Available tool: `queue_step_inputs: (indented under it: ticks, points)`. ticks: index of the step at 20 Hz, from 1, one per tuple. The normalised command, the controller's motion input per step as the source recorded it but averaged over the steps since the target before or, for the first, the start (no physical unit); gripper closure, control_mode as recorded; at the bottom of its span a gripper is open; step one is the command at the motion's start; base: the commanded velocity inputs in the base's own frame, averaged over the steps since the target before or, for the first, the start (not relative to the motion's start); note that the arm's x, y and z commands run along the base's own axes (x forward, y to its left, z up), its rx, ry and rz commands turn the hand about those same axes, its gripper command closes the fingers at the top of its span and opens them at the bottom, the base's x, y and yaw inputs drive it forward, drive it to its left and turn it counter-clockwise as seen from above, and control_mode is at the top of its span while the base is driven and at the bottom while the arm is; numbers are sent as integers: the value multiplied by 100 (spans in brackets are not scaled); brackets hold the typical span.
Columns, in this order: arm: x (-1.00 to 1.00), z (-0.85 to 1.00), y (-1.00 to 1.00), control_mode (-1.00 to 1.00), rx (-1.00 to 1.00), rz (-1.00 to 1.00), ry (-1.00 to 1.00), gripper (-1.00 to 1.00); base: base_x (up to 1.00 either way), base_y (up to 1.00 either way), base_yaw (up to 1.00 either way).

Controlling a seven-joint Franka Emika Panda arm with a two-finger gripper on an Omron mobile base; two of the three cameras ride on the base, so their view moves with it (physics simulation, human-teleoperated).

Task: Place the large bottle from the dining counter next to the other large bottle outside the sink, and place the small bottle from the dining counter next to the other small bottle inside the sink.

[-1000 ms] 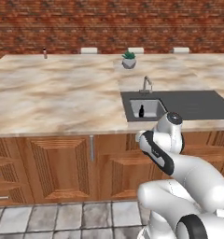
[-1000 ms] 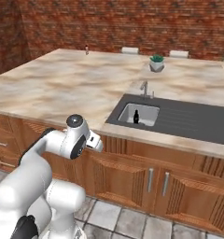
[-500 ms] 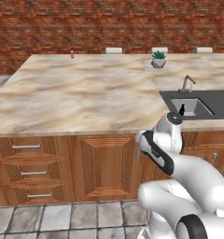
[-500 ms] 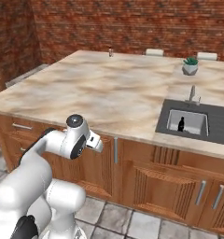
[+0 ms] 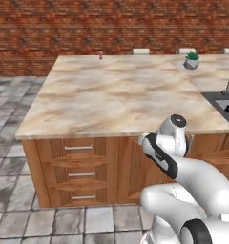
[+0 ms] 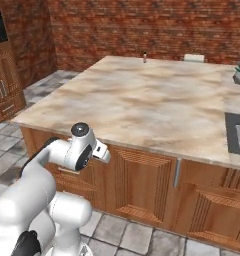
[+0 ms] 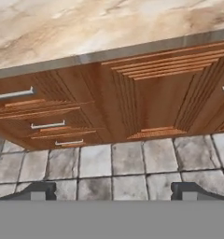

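Pincer point(image 7: 112, 193) jaws stand wide apart and carry nothing; the arm is folded low before the cabinet fronts point(image 7: 156, 93), a posture suited to travel rather than reach, judging by the floor tiles point(image 7: 128, 161) ahead of the fingertips. On the counter point(image 5: 116, 95), one small dark item point(image 5: 101, 55), too distant to identify as a bottle, stands at the far edge near the far left corner. A potted plant point(image 5: 192, 61) sits near the far edge toward the sink point(image 5: 227, 106) at the right. Brick walls enclose the room.
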Motion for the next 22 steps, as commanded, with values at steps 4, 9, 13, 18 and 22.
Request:
queue_step_inputs:
  ticks: [4,9,13,18,22]
  points:
    - [0,0,0,100,0,0,0,-100,0,100,0]
    - [0,0,0,100,0,0,0,-100,0,100,0]
    - [0,0,0,100,0,0,0,-100,0,100,0]
    - [0,0,0,100,0,0,0,-100,0,100,0]
    - [0,0,0,100,0,0,0,-100,0,100,0]
